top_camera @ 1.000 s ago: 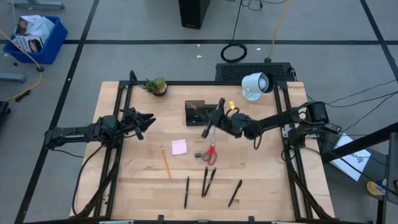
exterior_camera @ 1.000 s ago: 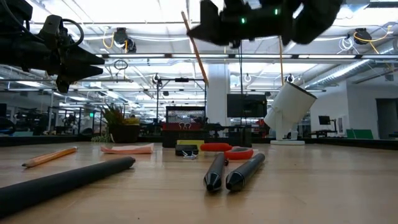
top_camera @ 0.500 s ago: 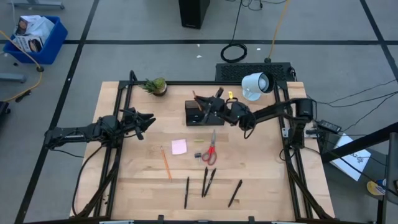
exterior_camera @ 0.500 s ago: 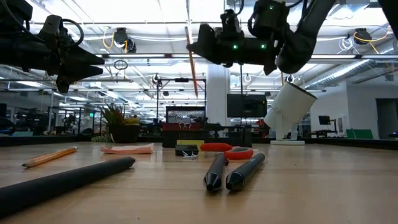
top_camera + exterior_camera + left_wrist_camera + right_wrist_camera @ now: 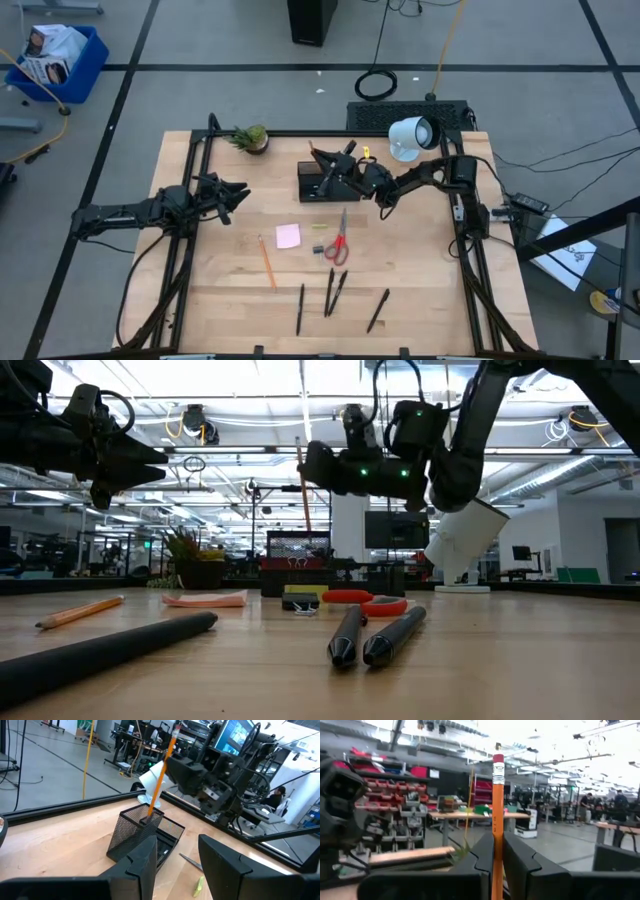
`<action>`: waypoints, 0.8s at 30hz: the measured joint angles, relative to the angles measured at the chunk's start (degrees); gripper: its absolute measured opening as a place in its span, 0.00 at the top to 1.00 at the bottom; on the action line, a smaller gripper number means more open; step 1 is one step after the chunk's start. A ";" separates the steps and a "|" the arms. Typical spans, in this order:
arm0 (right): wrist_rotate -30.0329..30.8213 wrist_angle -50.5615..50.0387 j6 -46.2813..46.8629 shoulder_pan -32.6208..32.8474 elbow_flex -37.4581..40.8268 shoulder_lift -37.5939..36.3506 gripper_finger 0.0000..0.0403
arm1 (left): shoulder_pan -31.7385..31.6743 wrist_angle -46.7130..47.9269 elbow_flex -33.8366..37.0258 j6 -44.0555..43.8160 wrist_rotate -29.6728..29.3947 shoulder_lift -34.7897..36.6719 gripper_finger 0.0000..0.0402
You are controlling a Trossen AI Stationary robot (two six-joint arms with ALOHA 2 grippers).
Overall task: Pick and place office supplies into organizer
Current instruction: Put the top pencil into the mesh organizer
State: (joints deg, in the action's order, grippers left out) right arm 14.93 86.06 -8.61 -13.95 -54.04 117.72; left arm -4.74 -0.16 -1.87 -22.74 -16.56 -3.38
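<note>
We count two orange pencils: one pinched by the right gripper [image 5: 333,170] above the organizer [image 5: 316,181], one [image 5: 268,263] lying before it with four pens [image 5: 334,294]; the left gripper [image 5: 238,193] waits spread.

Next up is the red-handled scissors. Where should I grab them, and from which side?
Come straight down on the scissors. They lie flat on the table in front of the organizer, red handles toward the near edge, blades pointing at the organizer. I would pinch across the closed blades just beyond the handles, jaws across their length: it looks narrow there, with clear wood either side.
</note>
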 joint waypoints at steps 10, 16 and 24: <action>-0.18 -5.46 3.05 -1.74 -0.06 0.23 0.95 | 0.00 0.04 0.00 0.00 0.00 0.02 0.63; -0.21 -6.13 3.04 -1.89 -0.02 0.23 0.95 | 0.00 0.04 0.00 0.00 0.00 0.01 0.63; -0.21 -6.23 3.22 -1.87 -0.02 0.25 0.90 | 0.00 0.03 0.00 0.00 0.00 0.01 0.63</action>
State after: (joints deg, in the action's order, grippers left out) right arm 14.72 79.83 -5.39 -15.81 -54.06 117.97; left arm -4.74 -0.13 -1.87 -22.74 -16.56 -3.37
